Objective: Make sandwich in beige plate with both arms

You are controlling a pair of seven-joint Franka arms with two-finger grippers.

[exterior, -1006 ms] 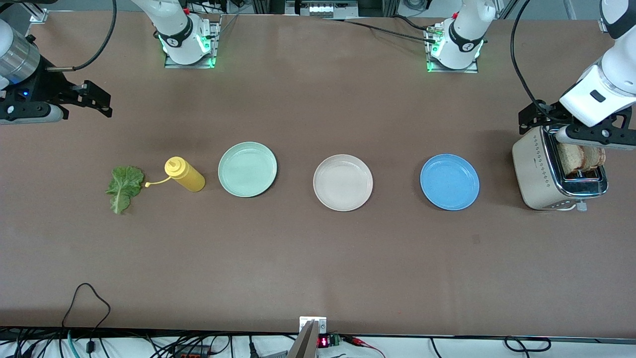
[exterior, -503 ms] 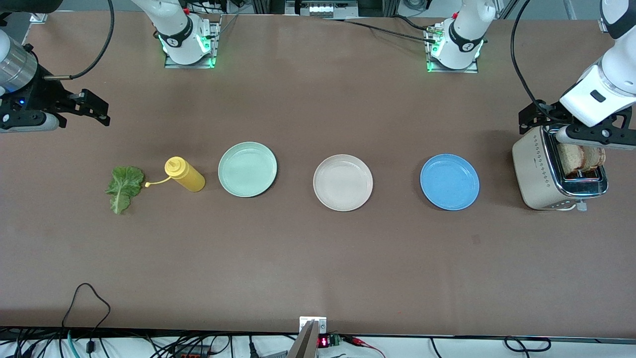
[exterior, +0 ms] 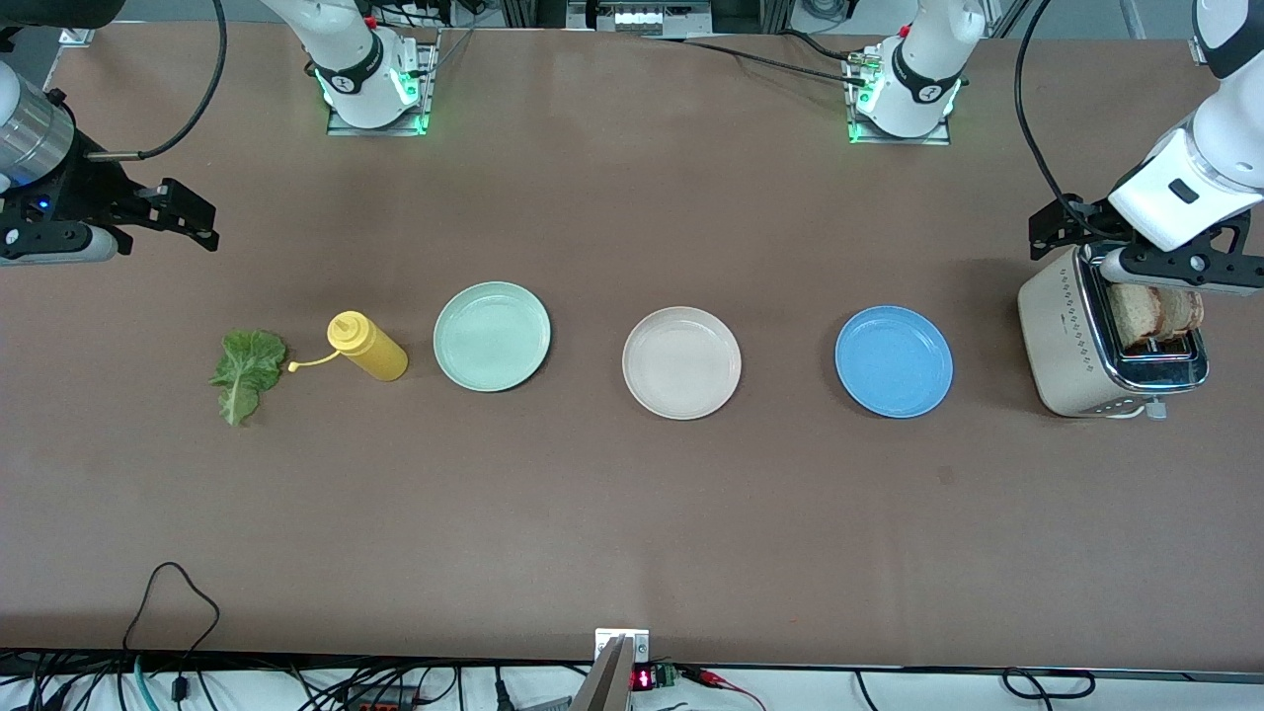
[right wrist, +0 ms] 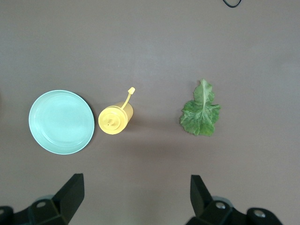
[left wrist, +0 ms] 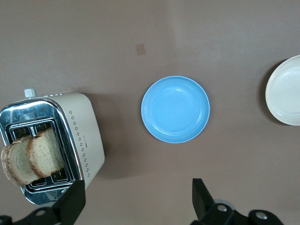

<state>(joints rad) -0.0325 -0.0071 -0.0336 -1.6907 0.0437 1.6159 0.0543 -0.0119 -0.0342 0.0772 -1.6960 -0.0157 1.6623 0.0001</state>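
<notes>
The beige plate [exterior: 681, 362] lies bare at the table's middle; its edge shows in the left wrist view [left wrist: 286, 91]. Two brown-crusted bread slices [exterior: 1153, 314] [left wrist: 33, 157] stand in the slots of a cream toaster [exterior: 1071, 341] [left wrist: 82, 136] at the left arm's end. A ruffled green lettuce leaf [exterior: 244, 370] [right wrist: 201, 110] lies flat at the right arm's end. My left gripper [exterior: 1057, 227] [left wrist: 138, 199] hangs open and empty over the toaster's edge. In the air above the table's right-arm end, my right gripper [exterior: 193, 212] [right wrist: 136, 197] is open and empty.
A blue plate [exterior: 894, 360] [left wrist: 176, 108] sits between the beige plate and the toaster. A mint-green plate [exterior: 492, 336] [right wrist: 61, 122] and a yellow squeeze bottle [exterior: 367, 346] [right wrist: 115, 119] stand between the beige plate and the lettuce. All lie in one row.
The right gripper has barely moved. The left gripper has shifted a little over the toaster. Nothing on the table has moved.
</notes>
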